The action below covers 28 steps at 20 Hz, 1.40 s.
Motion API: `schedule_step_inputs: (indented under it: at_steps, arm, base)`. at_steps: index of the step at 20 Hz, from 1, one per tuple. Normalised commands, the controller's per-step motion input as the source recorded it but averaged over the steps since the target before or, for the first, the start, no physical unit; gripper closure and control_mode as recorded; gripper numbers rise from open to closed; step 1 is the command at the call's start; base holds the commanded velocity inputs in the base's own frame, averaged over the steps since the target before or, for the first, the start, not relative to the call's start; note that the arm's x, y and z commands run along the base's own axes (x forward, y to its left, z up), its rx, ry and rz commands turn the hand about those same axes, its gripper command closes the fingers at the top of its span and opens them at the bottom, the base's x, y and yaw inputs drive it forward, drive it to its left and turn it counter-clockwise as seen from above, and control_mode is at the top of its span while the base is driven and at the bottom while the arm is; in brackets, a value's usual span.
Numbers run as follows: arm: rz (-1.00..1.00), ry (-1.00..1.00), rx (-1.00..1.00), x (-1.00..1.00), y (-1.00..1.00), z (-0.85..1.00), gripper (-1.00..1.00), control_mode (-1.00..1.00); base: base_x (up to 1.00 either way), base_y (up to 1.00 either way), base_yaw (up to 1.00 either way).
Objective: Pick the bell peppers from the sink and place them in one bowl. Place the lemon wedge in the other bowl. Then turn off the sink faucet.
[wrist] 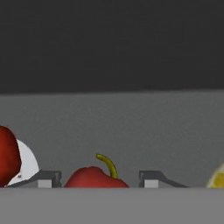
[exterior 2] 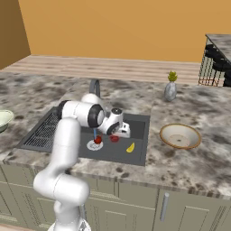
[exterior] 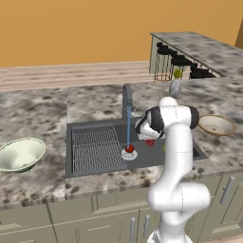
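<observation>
You have the white arm's two-finger gripper (wrist: 98, 180) down inside the dark grey rectangular sink (exterior: 95, 166), its dark finger tips (wrist: 48, 179) spread apart on either side of a glossy red bell pepper with a curled yellow-green stem (wrist: 94, 177). The hand view puts that pepper right between the tips, but you cannot tell from it whether either tip touches the pepper.

The second glossy red bell pepper (exterior: 129, 149) sits on the round pale drain (exterior: 129, 154), and a thin blue stream of water (exterior: 128, 126) falls onto it from the tall grey metal arched faucet (exterior: 126, 97) at the back rim of the sink. In the hand view this pepper shows at the left edge against the white drain.

The small yellow lemon wedge (exterior 2: 130, 147) lies on the sink floor just beside the gripped-around pepper, on the side toward the shallow tan bowl with a cream inside (exterior 2: 180, 136). The right base view shows the wedge clearly; in the left base view the arm's forearm covers most of it.

The ridged wire rack (exterior: 92, 147) takes up the other half of the basin. The deeper pale green bowl (exterior: 20, 154) stands on the speckled stone counter (exterior: 38, 114) well apart from the sink on that side. A small grey vase with a yellow-green sprig (exterior 2: 170, 88) stands behind the sink, and dark bar stools (exterior: 178, 61) stand by the far counter. No writing can be read anywhere.
</observation>
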Motion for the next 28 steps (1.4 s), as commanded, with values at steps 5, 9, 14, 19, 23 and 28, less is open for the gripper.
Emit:
schedule_step_inputs:
  at_steps: [5, 9, 14, 19, 23, 28]
  arm:
    - [0.00, -0.12, 0.03, -0.35, -0.31, 0.60, 1.00, -1.00]
    - [0.00, -0.13, 0.00, -0.47, -0.15, 0.64, 1.00, -1.00]
    - [0.00, -0.12, 0.00, -0.37, 0.00, 0.67, 1.00, -1.00]
    - [0.00, -0.12, 0.00, -0.33, 0.00, 0.75, 1.00, -1.00]
    - [0.00, -0.01, 0.00, -0.24, 0.00, 0.71, 1.00, -1.00]
    - [-0.06, 0.03, 0.00, -0.07, 0.00, 0.85, 1.00, -1.00]
  base:
    - [0.00, 0.00, 0.00]
    - [0.00, 0.00, 0.00]
    - [0.00, 0.00, 0.00]
    - [0.00, 0.00, 0.00]
    - [0.00, 0.00, 0.00]
    - [0.00, 0.00, 0.00]
